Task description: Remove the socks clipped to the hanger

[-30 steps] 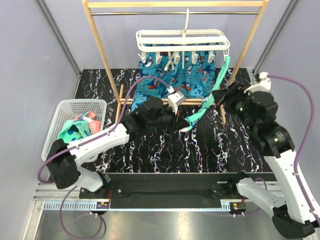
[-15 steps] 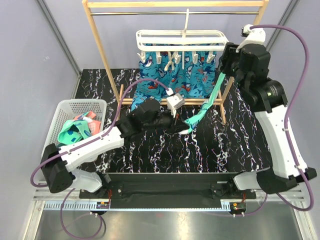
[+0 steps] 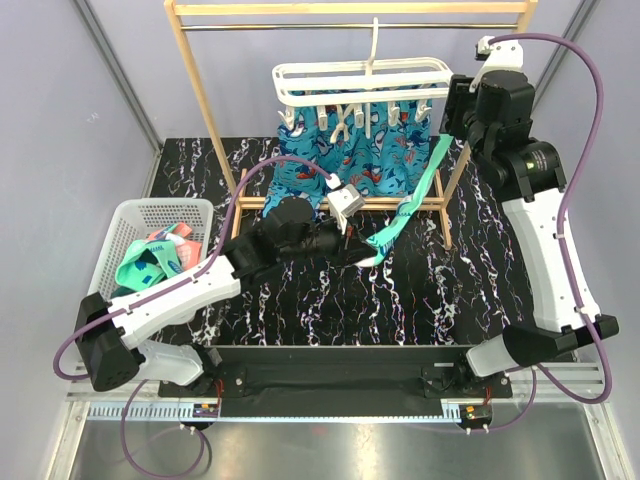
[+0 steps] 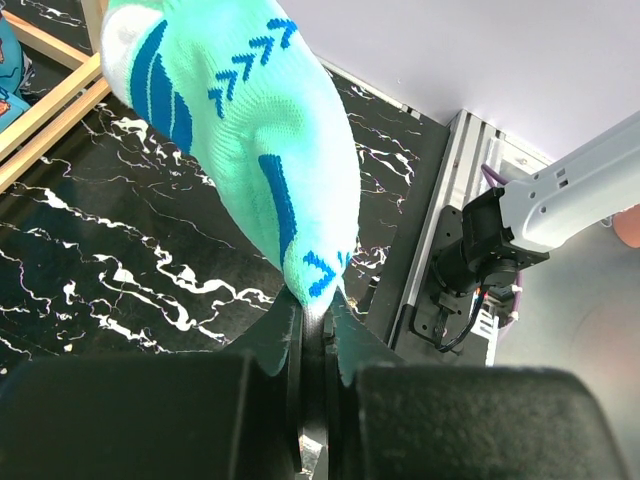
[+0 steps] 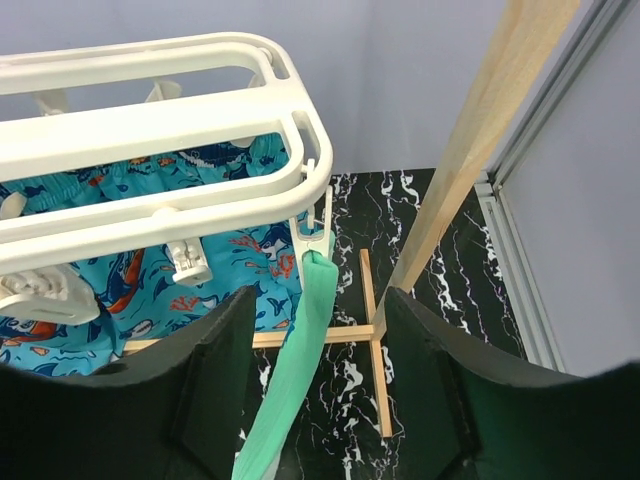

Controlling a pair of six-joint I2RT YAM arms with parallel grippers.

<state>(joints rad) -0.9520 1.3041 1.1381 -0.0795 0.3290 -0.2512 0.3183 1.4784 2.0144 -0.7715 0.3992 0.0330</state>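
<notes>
Right gripper (image 5: 318, 298) has risen to the hanger (image 5: 150, 122) end: jaws wide, empty, peg (image 5: 312, 236) holding the mint sock (image 5: 298, 350) just ahead between them. Left gripper (image 4: 315, 322) pinches that sock's toe.

Free gap between wooden post (image 5: 478, 150) and hanger (image 5: 150, 120), mint-green sock (image 5: 300, 350) along its edge.
</notes>
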